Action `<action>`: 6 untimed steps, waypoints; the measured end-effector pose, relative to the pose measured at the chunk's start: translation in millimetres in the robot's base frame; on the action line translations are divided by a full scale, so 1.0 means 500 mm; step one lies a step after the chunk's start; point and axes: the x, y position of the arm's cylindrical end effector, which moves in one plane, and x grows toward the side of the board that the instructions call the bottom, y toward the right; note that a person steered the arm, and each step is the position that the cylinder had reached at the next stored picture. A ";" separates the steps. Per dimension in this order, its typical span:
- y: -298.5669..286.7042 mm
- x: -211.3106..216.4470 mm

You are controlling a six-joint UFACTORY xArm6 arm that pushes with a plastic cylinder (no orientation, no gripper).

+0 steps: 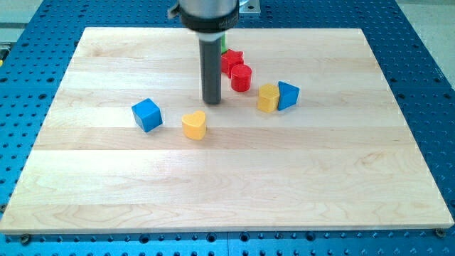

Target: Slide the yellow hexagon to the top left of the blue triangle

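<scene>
The yellow hexagon (268, 98) stands right of the board's centre, touching the left side of the blue triangle (288, 94). My tip (212, 102) rests on the board to the left of the hexagon, a clear gap between them. The tip is also just above and right of a yellow heart (194, 125). The rod rises straight toward the view's top.
A red cylinder (241, 77) and a red star-like block (230, 60) sit just right of the rod, above and left of the hexagon. A green block (223, 41) peeks out behind the rod. A blue cube (147, 114) lies at the left. The wooden board (227, 185) lies on a blue perforated table.
</scene>
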 end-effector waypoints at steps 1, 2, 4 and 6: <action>0.011 0.096; 0.082 0.075; 0.168 0.025; 0.089 -0.083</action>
